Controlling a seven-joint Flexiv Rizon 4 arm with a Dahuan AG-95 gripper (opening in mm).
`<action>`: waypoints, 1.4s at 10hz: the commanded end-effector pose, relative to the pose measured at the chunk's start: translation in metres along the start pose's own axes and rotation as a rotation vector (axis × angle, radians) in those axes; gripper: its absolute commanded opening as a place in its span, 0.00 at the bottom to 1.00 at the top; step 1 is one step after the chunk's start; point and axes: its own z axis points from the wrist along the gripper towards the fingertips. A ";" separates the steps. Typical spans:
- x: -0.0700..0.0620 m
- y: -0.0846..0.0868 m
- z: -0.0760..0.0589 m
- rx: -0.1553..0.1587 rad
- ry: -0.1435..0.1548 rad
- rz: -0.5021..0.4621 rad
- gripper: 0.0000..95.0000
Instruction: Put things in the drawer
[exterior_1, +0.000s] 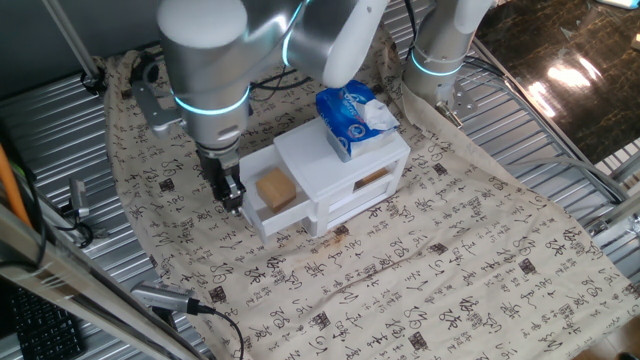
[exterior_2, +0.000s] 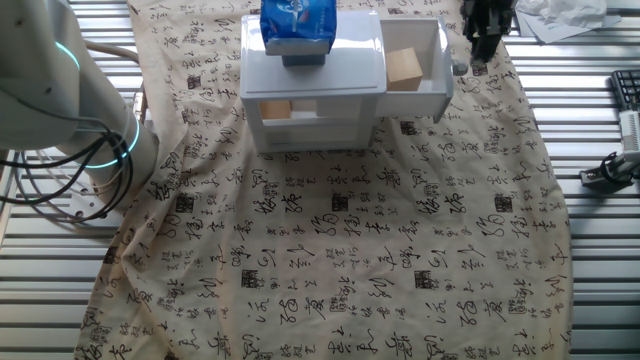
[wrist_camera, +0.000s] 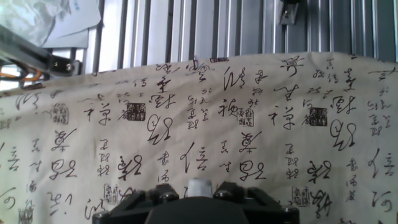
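**Gripper at the knob of the open drawer, block inside**

The gripper (exterior_1: 232, 196) points down at the front of the pulled-out drawer (exterior_1: 262, 207). In the hand view its fingers (wrist_camera: 160, 194) sit on either side of the small white knob (wrist_camera: 199, 186), but not closed around it; in the other fixed view the gripper (exterior_2: 484, 48) stands at the drawer's 3 o'clock end, by the knob (exterior_2: 459, 68).

The drawer (exterior_2: 435, 62) is out of the cabinet (exterior_1: 345, 160), at its 9 o'clock side in one fixed view. The tan block (exterior_1: 275, 188) lies inside the drawer; in the other fixed view the block (exterior_2: 404, 68) rests near the drawer's middle.

A tissue pack (exterior_1: 352, 115) lies on top of the cabinet. An opening in the cabinet's side shows a tan block inside. Everything stands on a cloth (exterior_1: 420, 270) printed with dark characters, spread over a ribbed metal table (exterior_1: 60, 130).
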 end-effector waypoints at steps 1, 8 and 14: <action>0.001 -0.001 0.003 -0.001 0.008 0.004 0.60; 0.002 -0.002 0.013 -0.012 0.085 0.039 0.60; 0.003 -0.002 0.013 -0.013 0.085 0.042 0.40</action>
